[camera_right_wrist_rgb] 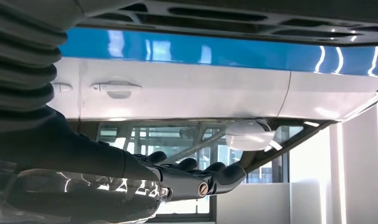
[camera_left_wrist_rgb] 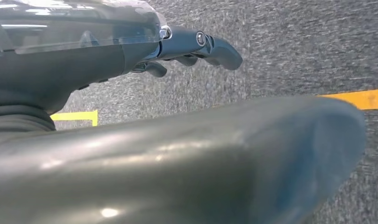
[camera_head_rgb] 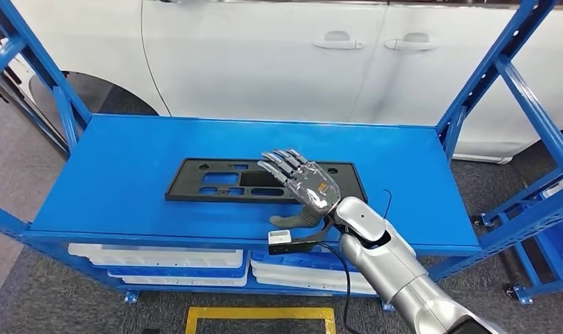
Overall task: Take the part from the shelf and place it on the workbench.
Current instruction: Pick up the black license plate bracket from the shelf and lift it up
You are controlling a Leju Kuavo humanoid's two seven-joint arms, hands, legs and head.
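Note:
A flat black plastic part (camera_head_rgb: pixel 216 179) with several cut-outs lies on the blue shelf top (camera_head_rgb: pixel 118 174). My right hand (camera_head_rgb: pixel 303 182) is over the part's right end, fingers stretched out and apart, thumb toward the shelf's front edge, holding nothing. Whether it touches the part I cannot tell. In the right wrist view the part (camera_right_wrist_rgb: pixel 224 14) and the blue shelf (camera_right_wrist_rgb: pixel 177 51) lie along the top of the picture. My left hand (camera_left_wrist_rgb: pixel 107 60) hangs over grey carpet with nothing in it, its fingers (camera_left_wrist_rgb: pixel 215 46) only loosely bent.
A white car (camera_head_rgb: pixel 264 56) stands right behind the shelf. Blue uprights (camera_head_rgb: pixel 515 90) and slanted braces frame both ends. White and blue trays (camera_head_rgb: pixel 160 261) sit on the level below. Yellow floor tape (camera_head_rgb: pixel 257 316) marks the carpet in front.

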